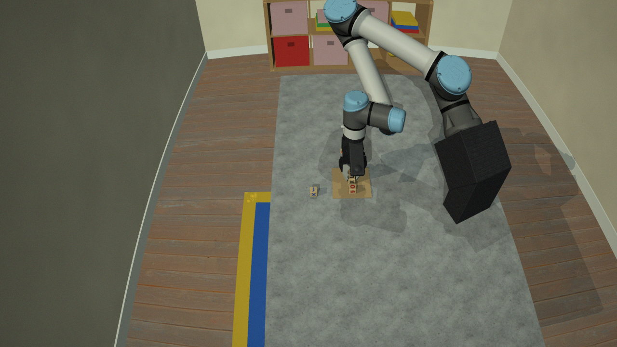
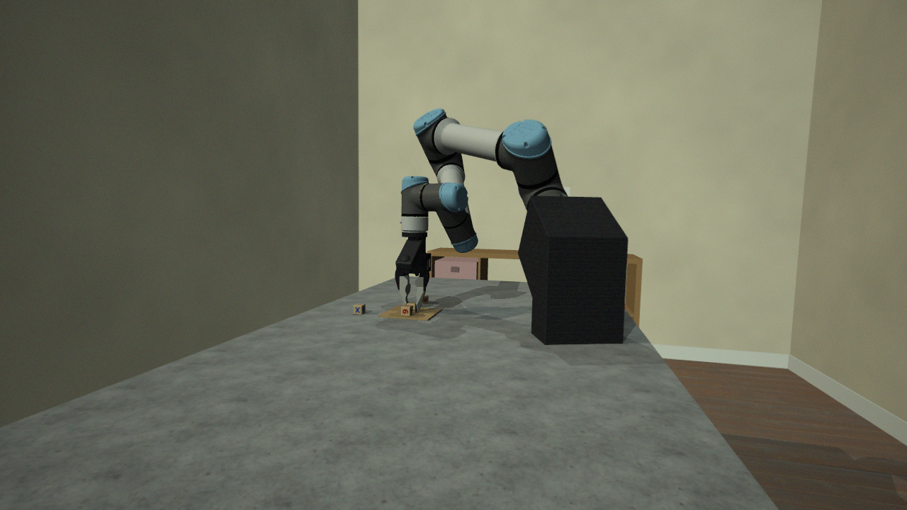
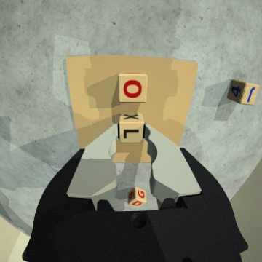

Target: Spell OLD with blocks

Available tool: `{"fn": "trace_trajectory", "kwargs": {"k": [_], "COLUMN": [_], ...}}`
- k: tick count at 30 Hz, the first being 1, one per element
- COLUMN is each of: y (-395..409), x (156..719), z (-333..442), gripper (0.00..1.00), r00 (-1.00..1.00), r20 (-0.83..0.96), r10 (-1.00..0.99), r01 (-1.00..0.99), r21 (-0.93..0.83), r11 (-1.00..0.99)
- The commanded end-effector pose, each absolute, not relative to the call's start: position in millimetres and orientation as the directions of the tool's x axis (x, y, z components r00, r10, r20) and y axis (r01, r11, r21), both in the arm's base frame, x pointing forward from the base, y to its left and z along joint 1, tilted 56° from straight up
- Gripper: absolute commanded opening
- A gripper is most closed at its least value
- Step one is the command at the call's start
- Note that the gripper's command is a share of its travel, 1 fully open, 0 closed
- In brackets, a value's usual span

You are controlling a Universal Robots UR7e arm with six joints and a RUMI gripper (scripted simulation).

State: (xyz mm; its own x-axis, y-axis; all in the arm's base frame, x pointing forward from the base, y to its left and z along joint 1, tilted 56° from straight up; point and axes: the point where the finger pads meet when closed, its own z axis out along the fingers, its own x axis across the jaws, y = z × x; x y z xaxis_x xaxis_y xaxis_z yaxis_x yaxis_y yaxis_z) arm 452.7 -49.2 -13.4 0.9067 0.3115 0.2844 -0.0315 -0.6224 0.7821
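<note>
The mat [image 1: 365, 193] [image 2: 431, 312] [image 3: 183, 74] bears two blocks. The O block [image 1: 352, 187] [image 2: 406, 310] [image 3: 132, 88] has its red O on top. My gripper [image 1: 351, 177] [image 2: 411, 307] [image 3: 130, 124] points down and is shut on the L block [image 1: 352, 181] [image 3: 131, 136], a small gap from the O block. Its L is on top, an X on the side facing the O block. I cannot tell whether it rests on the mat. The D block [image 2: 425, 298] [image 3: 137, 197] stands turned off the mat. The J block [image 1: 313, 191] [image 2: 358, 309] [image 3: 244, 92] stands off the mat on the other side.
The robot's black base stand [image 1: 474, 172] [image 2: 580, 273] is right of the mat in the top and exterior views. A shelf [image 1: 271, 51] with bins is at the back. In the top view, the arm hides most of the D block.
</note>
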Motion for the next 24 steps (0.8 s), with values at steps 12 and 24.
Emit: {"fn": "trace_trajectory", "kwargs": {"k": [12,24], "y": [-49,-37], "x": [453,446], "z": [-13,-4], "gripper": [0.05,0.05], "r00": [0.906,0.906], "r20": [0.285,0.285], "r10": [0.312,0.312], "r01": [-0.032,-0.032], "r21": [0.782,0.782], "r11": [-0.622,-0.622]}}
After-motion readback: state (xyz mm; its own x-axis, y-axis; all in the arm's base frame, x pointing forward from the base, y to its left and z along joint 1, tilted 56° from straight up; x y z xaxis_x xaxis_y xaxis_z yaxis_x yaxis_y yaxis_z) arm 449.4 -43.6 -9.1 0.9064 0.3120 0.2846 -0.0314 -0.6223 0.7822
